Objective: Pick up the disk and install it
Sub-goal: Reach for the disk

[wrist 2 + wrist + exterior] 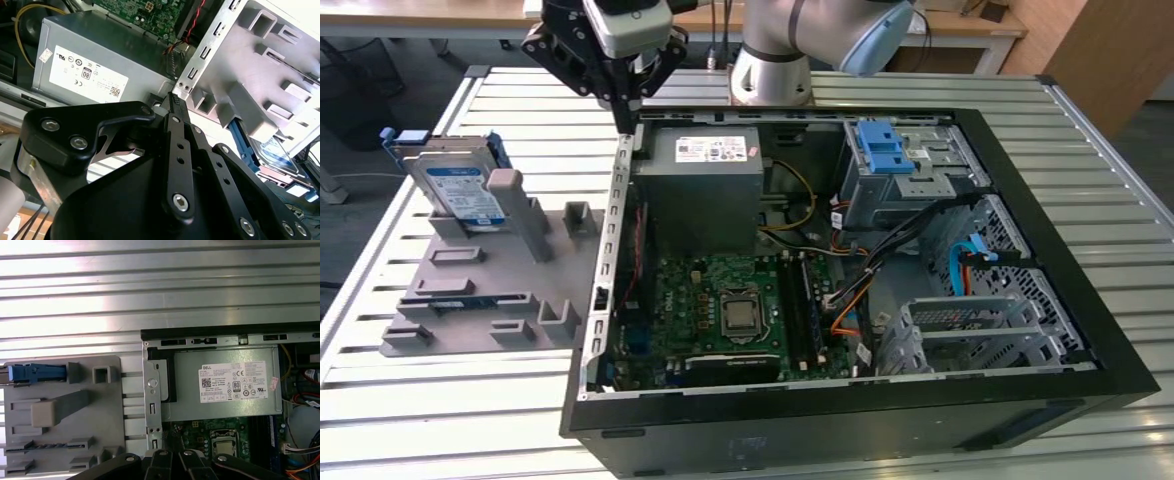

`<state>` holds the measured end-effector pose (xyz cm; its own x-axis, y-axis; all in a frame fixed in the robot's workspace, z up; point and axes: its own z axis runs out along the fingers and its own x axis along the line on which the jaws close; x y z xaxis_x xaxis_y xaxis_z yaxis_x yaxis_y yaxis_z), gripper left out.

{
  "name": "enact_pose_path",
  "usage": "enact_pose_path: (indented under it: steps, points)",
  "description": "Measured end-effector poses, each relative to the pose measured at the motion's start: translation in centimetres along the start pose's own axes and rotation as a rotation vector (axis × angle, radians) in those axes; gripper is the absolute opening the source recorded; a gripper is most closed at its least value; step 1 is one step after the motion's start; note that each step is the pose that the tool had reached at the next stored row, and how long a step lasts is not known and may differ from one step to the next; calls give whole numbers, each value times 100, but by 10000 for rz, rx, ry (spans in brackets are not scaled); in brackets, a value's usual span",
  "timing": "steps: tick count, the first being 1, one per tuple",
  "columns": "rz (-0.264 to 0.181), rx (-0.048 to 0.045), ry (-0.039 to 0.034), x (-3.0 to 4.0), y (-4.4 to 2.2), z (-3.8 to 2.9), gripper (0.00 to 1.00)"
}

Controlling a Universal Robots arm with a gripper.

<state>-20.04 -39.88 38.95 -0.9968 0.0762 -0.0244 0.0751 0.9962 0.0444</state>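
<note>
Nearest in the exterior view, the motherboard lies bare in the open PC case. At that view's left, the disk stands on edge in a grey fixture, not yet picked up. Farther back, the gripper hangs over the case corner by the PSU, jaws together, empty. Risk: clipping the case wall, or tipping the upright disk w/ an off-centre grasp.
</note>
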Motion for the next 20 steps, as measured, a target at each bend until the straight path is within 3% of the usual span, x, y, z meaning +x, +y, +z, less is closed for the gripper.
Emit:
enact_pose_path:
  steps: [12,14,20]
  points:
    - [0,-1,0,28,-2,4,11]
    - [0,0,0,82,-6,5,11]
    - [0,0,0,98,-8,5,11]
